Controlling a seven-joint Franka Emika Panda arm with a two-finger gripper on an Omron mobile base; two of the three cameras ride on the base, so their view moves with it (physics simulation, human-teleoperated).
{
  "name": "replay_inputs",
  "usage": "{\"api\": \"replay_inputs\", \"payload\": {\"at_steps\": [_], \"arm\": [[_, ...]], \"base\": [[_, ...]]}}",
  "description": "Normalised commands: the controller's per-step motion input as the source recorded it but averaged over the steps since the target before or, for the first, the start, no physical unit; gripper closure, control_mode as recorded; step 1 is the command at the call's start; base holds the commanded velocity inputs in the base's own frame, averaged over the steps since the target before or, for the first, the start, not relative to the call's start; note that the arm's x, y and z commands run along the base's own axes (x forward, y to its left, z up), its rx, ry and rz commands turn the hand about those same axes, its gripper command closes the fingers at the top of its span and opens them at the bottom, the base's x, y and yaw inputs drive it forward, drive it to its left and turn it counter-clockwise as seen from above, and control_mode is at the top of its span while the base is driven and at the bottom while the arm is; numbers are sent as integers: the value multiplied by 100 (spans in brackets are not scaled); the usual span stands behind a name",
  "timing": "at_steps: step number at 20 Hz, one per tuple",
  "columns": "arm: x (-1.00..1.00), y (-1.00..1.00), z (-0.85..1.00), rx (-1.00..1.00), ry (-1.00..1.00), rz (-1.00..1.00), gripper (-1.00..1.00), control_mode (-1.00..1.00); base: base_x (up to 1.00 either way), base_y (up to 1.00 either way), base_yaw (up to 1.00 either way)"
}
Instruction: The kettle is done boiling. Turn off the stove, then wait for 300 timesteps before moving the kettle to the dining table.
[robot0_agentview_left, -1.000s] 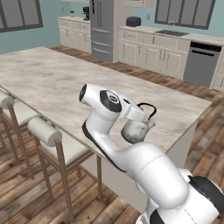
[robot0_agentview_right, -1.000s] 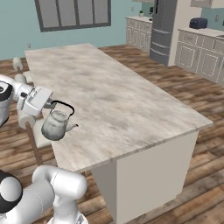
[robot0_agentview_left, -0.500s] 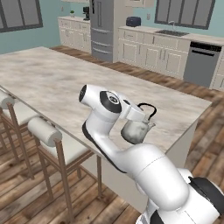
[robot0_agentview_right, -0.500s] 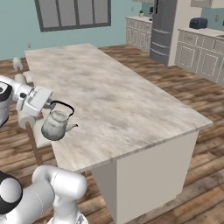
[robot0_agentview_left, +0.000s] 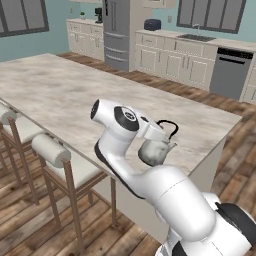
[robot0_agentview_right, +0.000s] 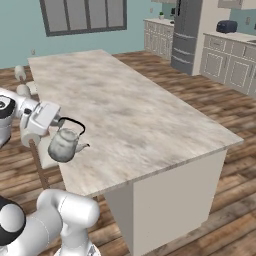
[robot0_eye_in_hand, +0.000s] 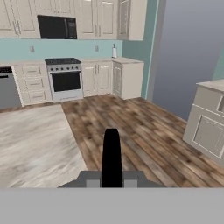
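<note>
The gripper (robot0_agentview_right: 54, 121) was clamped tight on the thin black handle of the kettle (robot0_agentview_right: 65, 145), which hung directly below the fingers, its body upright and its spout pointing out over the dining table (robot0_agentview_right: 130, 115). In both base views the kettle was held over the table's near long edge, close to the corner end; whether its base touched the marbled top or hung just above it was hard to tell, probably slightly above. Open tabletop lay straight beneath and beyond the spout, so the coming move looked like a short drop down. The hand view showed the stove (robot0_eye_in_hand: 65, 78) far off across the wooden floor, well apart from the kettle (robot0_agentview_left: 156, 149).
</note>
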Motion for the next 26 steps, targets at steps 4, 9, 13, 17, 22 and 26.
{"api": "replay_inputs", "payload": {"at_steps": [4,9,13,17,22,26], "arm": [[20,0,-17,-1,0,0,100,-100],[22,0,-22,-6,0,0,100,-100],[22,0,-25,-11,-2,0,100,-100],[18,0,-23,-16,-4,0,100,-100],[12,0,-13,-14,-8,0,100,-100],[23,0,-4,-4,-4,0,100,-100]], "base": [[0,0,0],[0,0,0],[0,0,0],[0,0,0],[0,0,0],[0,0,0]]}}
